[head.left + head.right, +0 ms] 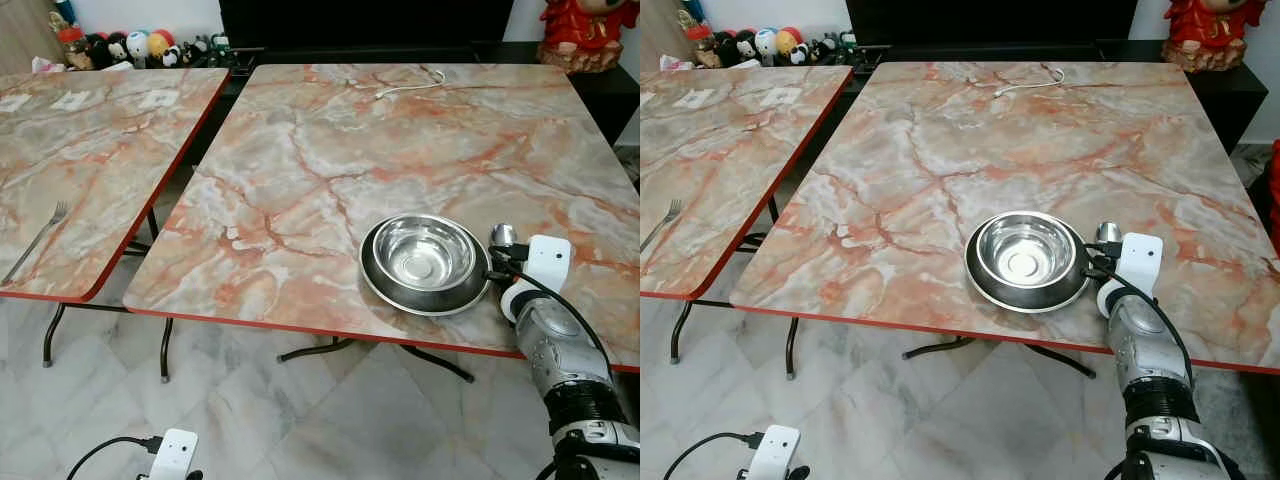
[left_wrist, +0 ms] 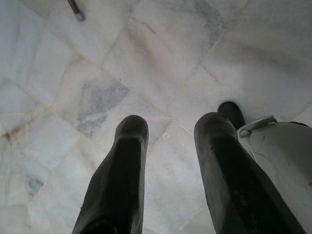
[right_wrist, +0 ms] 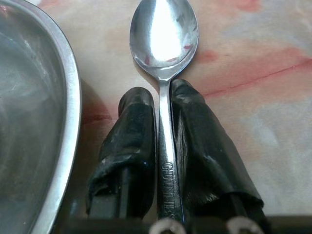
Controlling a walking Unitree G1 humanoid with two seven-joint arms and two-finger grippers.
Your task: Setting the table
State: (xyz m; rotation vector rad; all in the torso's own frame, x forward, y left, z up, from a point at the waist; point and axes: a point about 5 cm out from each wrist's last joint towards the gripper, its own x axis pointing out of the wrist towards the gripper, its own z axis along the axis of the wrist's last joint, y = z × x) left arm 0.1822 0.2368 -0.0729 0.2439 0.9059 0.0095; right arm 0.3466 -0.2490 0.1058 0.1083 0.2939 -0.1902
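A steel bowl [image 1: 418, 250] sits inside a steel plate [image 1: 380, 285] near the front edge of the marble table [image 1: 330, 150]. Just right of the plate, my right gripper [image 3: 162, 105] is shut on the handle of a steel spoon [image 3: 165, 36]; the spoon's bowl [image 1: 503, 236] points away from me and lies low over the tabletop beside the plate's rim [image 3: 73, 97]. A fork [image 1: 40, 237] lies on the second marble table [image 1: 100, 140] to the left. My left gripper [image 2: 168, 146] hangs open over the floor with nothing between its fingers.
A white cable [image 1: 405, 86] lies at the table's far side. Plush toys [image 1: 130, 47] line the back left, and a red figure [image 1: 588, 30] stands at the back right. White tiled floor [image 1: 250, 410] runs below the tables.
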